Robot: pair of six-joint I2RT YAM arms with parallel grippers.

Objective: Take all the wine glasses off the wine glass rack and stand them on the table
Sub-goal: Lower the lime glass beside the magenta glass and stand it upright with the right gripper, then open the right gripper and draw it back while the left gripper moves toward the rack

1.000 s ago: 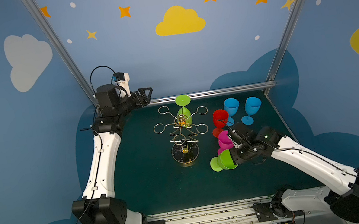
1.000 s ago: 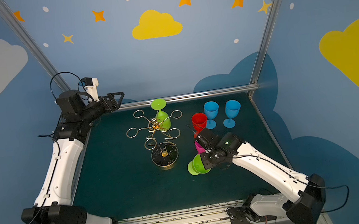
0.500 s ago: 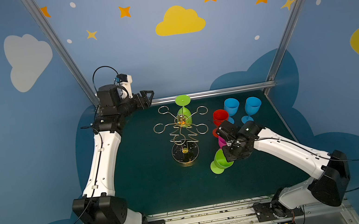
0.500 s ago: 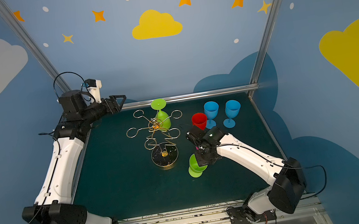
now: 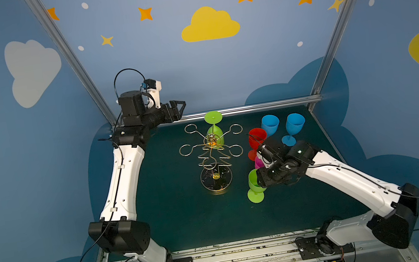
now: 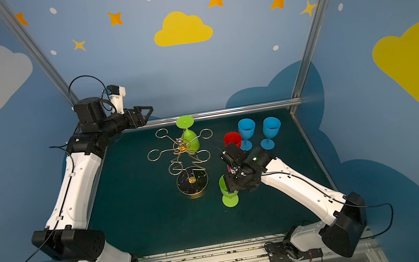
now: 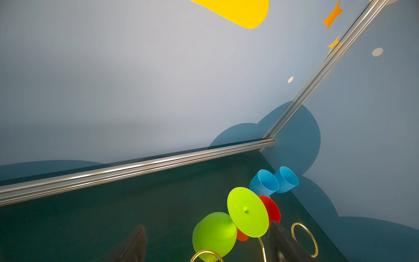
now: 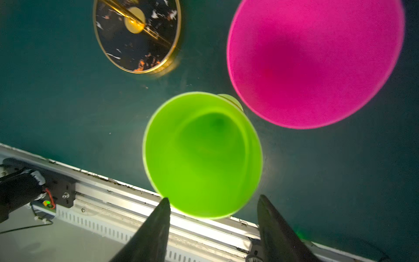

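Observation:
The gold wire wine glass rack (image 5: pixel 212 148) (image 6: pixel 181 148) stands mid-table on a round dark base (image 8: pixel 136 36). A green wine glass (image 5: pixel 215 132) (image 6: pixel 190 140) (image 7: pixel 214 233) hangs upside down on its rear arm. My left gripper (image 5: pixel 180 106) (image 6: pixel 146 110) (image 7: pixel 207 226) is open, raised at the back left, apart from that glass. A second green wine glass (image 5: pixel 254 184) (image 6: pixel 224 189) (image 8: pixel 201 156) stands upright on the mat right of the base. My right gripper (image 5: pixel 259 179) (image 6: pixel 228 184) (image 8: pixel 213 199) hovers over its rim, open, holding nothing.
A pink glass (image 5: pixel 258 161) (image 8: pixel 315 63) stands close behind the right gripper, a red one (image 5: pixel 257 137) (image 6: pixel 232 139) behind that. Two blue glasses (image 5: pixel 269 123) (image 5: pixel 295 123) stand at the back right. Metal rails edge the mat at back and front.
The right gripper turned the tilted green glass upright, set it on the mat and opened its jaws. The left gripper edged a little toward the rack.

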